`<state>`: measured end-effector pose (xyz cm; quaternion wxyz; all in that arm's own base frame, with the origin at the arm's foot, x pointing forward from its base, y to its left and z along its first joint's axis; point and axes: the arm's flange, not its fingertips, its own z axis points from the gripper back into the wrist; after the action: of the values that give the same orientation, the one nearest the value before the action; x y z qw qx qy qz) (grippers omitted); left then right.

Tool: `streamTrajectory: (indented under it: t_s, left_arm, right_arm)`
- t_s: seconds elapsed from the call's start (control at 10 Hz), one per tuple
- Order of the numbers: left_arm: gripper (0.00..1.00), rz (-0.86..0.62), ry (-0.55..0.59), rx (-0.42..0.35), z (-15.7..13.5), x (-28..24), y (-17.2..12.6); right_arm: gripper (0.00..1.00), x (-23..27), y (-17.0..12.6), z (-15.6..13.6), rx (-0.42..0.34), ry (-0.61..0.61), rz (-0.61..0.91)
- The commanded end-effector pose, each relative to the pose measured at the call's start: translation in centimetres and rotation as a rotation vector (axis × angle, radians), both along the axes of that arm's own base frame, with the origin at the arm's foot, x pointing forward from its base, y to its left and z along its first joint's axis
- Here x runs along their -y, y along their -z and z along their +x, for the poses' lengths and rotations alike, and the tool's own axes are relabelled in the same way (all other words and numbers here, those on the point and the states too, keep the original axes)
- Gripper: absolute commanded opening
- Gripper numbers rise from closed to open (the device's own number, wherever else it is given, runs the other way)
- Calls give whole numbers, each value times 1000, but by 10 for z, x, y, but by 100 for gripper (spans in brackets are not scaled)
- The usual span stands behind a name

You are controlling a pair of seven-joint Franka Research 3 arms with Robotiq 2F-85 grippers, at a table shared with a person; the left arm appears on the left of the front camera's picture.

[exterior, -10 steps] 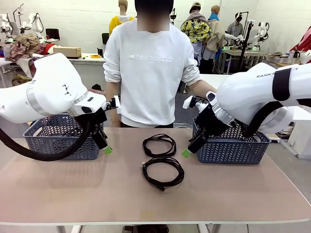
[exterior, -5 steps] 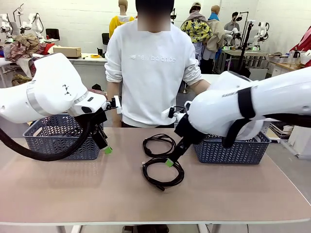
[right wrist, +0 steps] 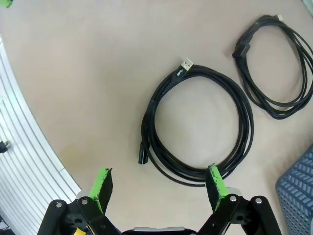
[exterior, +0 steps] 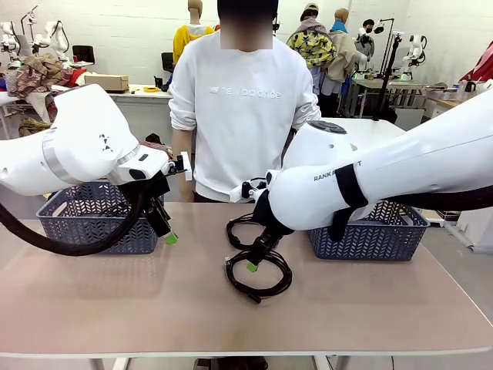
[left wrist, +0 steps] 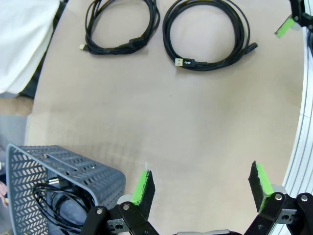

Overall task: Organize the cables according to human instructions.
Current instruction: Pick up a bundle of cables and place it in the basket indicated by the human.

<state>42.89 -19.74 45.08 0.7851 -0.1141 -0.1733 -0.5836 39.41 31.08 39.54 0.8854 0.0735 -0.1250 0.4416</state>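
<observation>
Two coiled black cables lie mid-table: a near coil and a far coil partly behind my right arm. My right gripper hangs open well above the table, short of the near coil. Seen from the right wrist, that coil sits between and ahead of the green fingertips, the other coil beyond it. My left gripper hovers open beside the left basket. From the left wrist, both coils lie far ahead of the open left gripper, and another cable rests in the basket.
A grey mesh basket stands at the table's left, and a blue-grey one at the right behind my right arm. A person in a white sweatshirt stands at the far edge. Bare tabletop stretches along the front.
My right arm has swung left from the right basket toward the near coil, gripper staying open. The left arm and both coils have not moved.
</observation>
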Motion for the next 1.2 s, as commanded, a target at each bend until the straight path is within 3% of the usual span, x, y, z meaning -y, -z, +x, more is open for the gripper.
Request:
streamTrajectory:
  t_s: [0.0,0.5,1.1]
  left_arm:
    - [100,0,-5,2,0,-2,0]
    - [100,0,-5,2,0,-2,0]
    - [100,0,-5,2,0,-2,0]
  right_arm:
    - [100,-17,13,6,-1,29,-5]
    - [100,-34,43,10,-27,23,-22]
    - [100,-50,68,31,-2,56,-45]
